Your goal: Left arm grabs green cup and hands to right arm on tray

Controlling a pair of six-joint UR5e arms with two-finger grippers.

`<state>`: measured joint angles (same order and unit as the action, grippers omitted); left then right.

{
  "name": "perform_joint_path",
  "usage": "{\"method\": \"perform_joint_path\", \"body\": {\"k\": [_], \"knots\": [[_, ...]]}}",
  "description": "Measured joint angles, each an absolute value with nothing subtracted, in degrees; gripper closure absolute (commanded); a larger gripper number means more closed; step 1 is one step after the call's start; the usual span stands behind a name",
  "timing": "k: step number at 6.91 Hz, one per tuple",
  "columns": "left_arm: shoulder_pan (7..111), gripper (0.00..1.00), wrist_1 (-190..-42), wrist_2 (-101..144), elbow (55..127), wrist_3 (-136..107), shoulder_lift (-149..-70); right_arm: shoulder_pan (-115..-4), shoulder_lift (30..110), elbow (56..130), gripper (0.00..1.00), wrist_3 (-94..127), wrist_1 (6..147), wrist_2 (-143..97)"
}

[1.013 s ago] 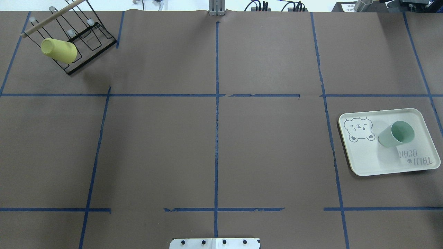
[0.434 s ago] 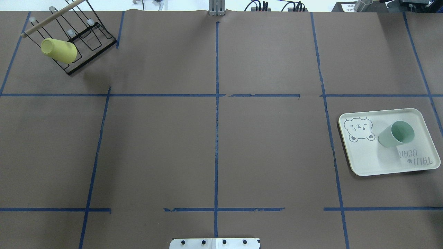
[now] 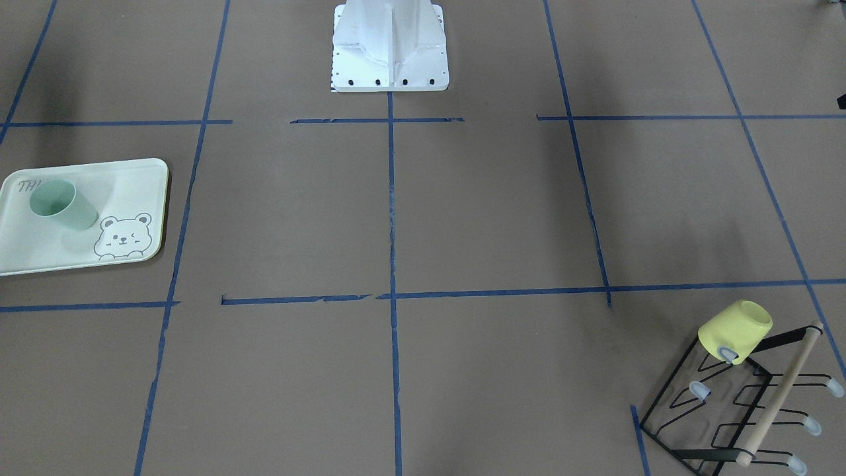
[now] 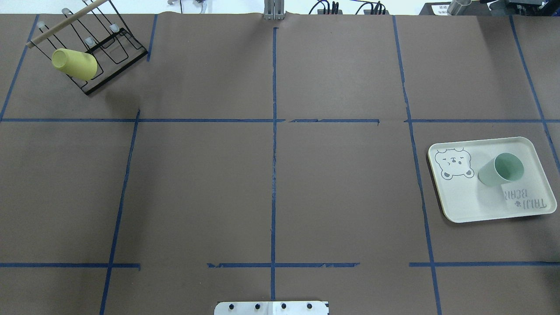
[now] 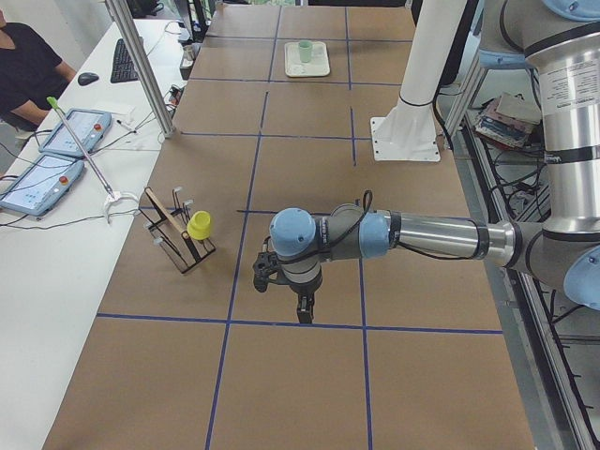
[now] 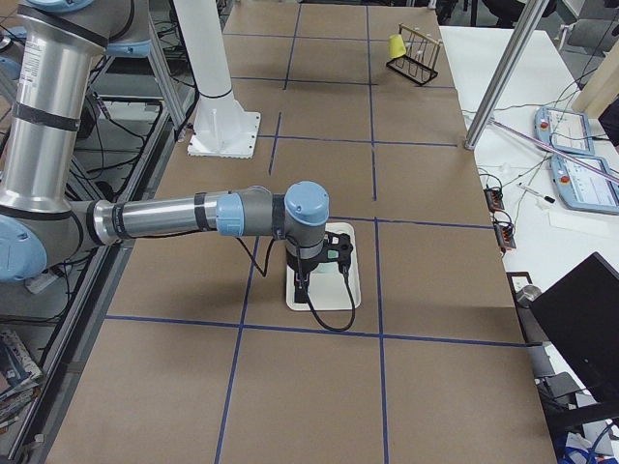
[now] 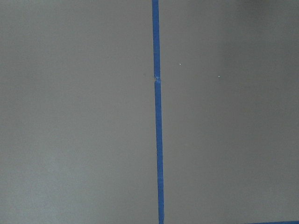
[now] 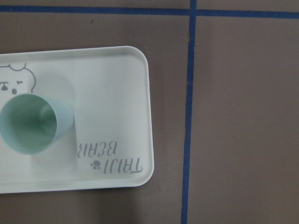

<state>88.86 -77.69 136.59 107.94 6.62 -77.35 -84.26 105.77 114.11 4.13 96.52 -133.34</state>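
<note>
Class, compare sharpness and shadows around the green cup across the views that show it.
Right wrist-mounted: green cup and tray lettering are crisp, with faint shadows. Overhead exterior: sharp and evenly lit, with only a soft shadow. Exterior left: the cup is tiny and its detail is lost.

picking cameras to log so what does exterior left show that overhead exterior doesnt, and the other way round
Only exterior left: the left arm stretched out over the table, its tool pointing down, and a seated person.
Only overhead exterior: the bear drawing and the lettering on the tray, clear enough to make out.
Both: the green cup standing on the tray, and the yellow cup hung on the wire rack.
</note>
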Motion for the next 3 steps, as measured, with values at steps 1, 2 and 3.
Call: {"method": "perform_joint_path", "body": {"k": [1, 2, 3], "knots": [[88.9, 0.00, -77.7, 136.5, 107.9, 6.6, -77.5, -84.2, 105.8, 114.1, 0.00, 4.1, 96.5, -133.4], [88.9, 0.00, -77.7, 136.5, 107.8, 6.7, -77.7, -84.2, 106.0, 114.0, 0.00, 4.2, 96.5, -133.4], [88.9, 0.00, -77.7, 136.7, 107.8, 6.7, -77.8, -84.2, 106.1, 114.0, 0.00, 4.3, 96.5, -133.4]]}}
